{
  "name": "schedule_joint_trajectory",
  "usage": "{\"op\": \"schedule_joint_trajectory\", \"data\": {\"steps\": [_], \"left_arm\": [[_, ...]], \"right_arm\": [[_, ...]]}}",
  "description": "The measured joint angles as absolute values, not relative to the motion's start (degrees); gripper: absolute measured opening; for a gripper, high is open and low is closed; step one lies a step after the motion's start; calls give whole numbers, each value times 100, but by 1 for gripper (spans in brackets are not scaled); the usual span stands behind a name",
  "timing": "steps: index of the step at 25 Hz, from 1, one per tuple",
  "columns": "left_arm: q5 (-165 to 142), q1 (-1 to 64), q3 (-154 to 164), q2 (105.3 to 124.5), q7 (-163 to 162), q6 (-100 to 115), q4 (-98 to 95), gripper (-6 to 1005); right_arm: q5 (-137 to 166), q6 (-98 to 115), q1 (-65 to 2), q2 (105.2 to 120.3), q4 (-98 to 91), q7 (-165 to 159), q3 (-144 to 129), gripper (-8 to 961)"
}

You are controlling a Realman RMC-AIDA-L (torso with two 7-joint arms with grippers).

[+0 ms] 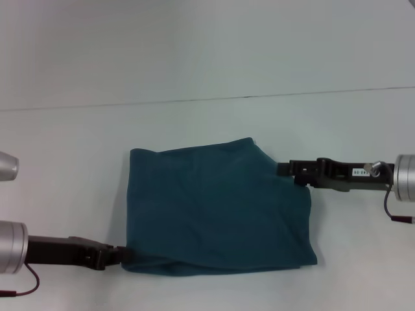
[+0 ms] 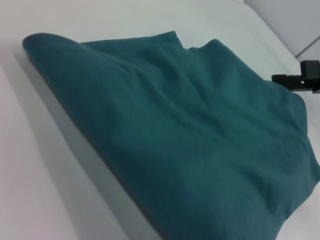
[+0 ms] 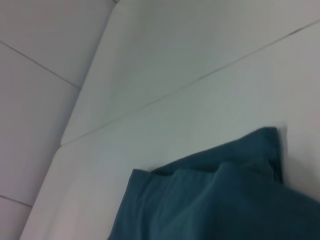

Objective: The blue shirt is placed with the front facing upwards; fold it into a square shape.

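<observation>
Head view alone shows both arms. The left gripper (image 1: 123,254) meets the near left corner of the blue shirt (image 1: 217,207); the right gripper (image 1: 285,170) meets its far right edge. How far either's jaws are parted cannot be told. The shirt lies folded on the white surface (image 1: 194,65), plain teal up, roughly rectangular.

No clearly readable text, only a small white printed label on the right gripper.

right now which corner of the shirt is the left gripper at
The near-left corner of the blue shirt: the left gripper meets its near edge there, while the right gripper is at the far-right corner.
</observation>
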State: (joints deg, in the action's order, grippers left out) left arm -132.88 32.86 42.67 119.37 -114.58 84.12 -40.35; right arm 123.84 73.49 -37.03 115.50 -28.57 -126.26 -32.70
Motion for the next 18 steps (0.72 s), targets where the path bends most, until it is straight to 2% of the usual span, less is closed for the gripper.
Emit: {"op": "schedule_joint_trajectory", "data": {"steps": [8,18], "left_arm": [[-13298,3325,4263,11927,-11401,8410,-4017,12],[-13298,3340,4262,11944,-11399,8402,-3994,13]], "right_arm": [[12370,7413,-3505,11527,-2852,-12637,-3232,675],[12366,7419,-3374,11422,-2733,-12692,-3225,662]]}}
